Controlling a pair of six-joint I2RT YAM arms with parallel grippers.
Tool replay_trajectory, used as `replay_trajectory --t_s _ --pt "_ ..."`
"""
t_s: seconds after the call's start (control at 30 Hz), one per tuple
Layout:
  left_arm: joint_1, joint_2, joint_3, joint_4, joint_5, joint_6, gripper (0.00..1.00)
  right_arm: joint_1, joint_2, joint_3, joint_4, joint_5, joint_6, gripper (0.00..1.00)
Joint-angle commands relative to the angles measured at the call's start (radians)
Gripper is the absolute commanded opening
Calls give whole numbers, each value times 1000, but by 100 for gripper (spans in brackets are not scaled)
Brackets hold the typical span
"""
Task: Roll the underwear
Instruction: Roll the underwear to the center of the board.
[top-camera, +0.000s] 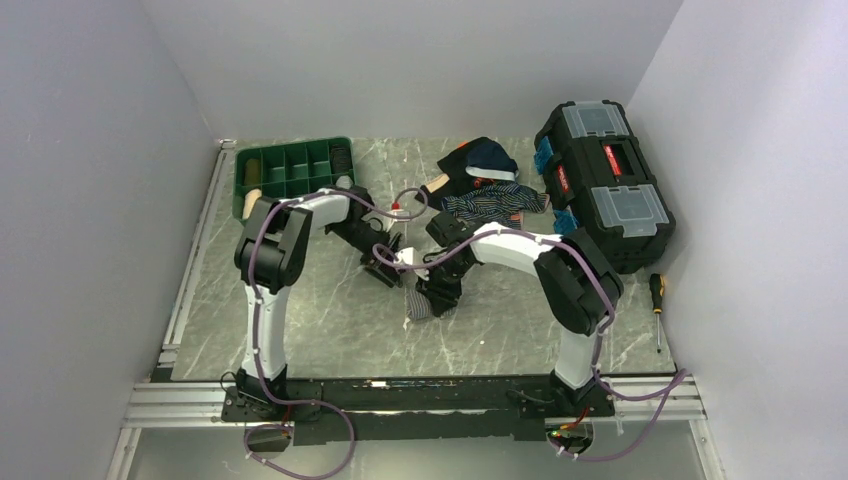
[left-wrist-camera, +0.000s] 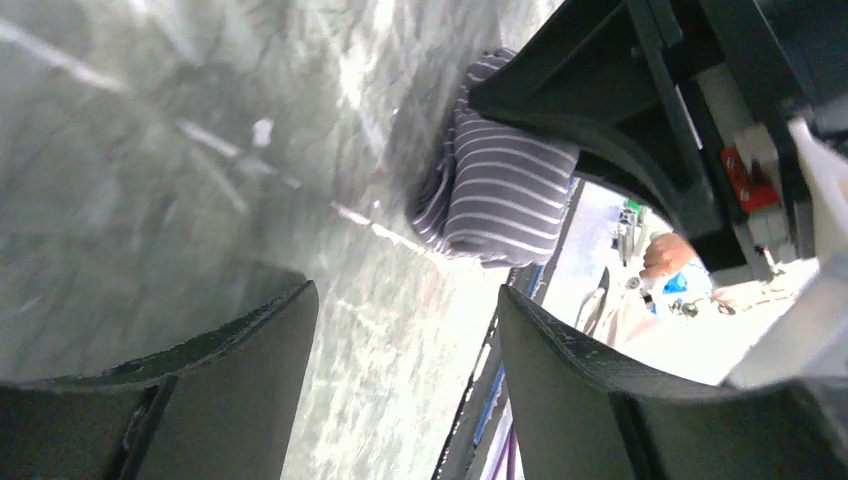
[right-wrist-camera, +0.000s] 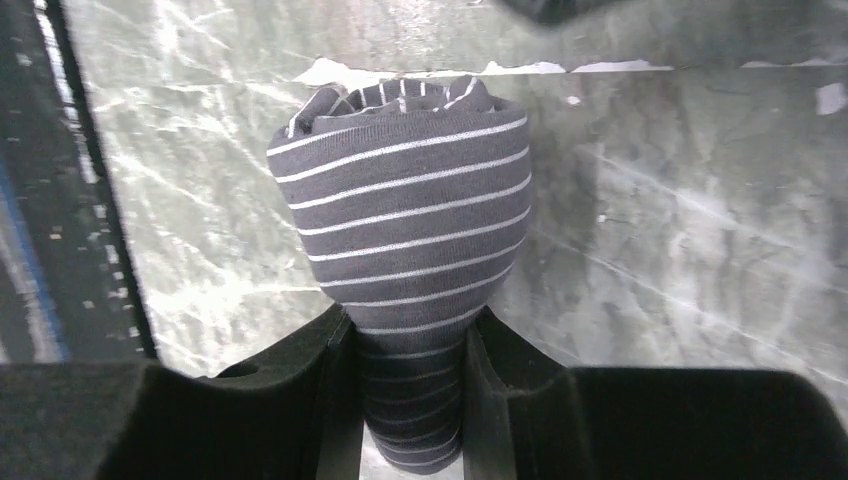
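We judge the rolling step nearly complete: the right gripper (right-wrist-camera: 408, 350) is clamped on the underwear (right-wrist-camera: 410, 220), a tight roll on the table (right-wrist-camera: 680, 200), and just beyond it the left gripper (left-wrist-camera: 405, 330) stands apart and empty, so the next move calls for releasing without unwinding the roll.

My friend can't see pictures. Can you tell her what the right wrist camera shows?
A rolled-up bundle of grey underwear with thin white stripes is pinched at its lower end between the two black fingers of the right hand. All around it is a grey-green marbled table.
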Motion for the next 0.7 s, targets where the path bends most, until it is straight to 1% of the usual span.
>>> replay_trajectory --t_s 0.0,0.1,0.23,0.43,0.53,0.67 --pt "51 -86 -45 52 -117 23 72 -37 127 -16 -253 -94 -1 0" --pt "86 -169 -109 83 -135 12 72 -68 164 27 -280 -115 -10 0" --pt "120 -318 -213 150 -207 7 72 -85 206 75 -298 -130 -12 0" --pt "116 -623 -427 323 -320 53 74 -84 250 114 -302 -132 -4 0" --pt "61 -765 -522 413 -380 107 75 -85 258 119 -298 -127 0 0" --pt "-102 -931 -645 563 -501 161 81 -85 271 136 -308 -123 0 0"
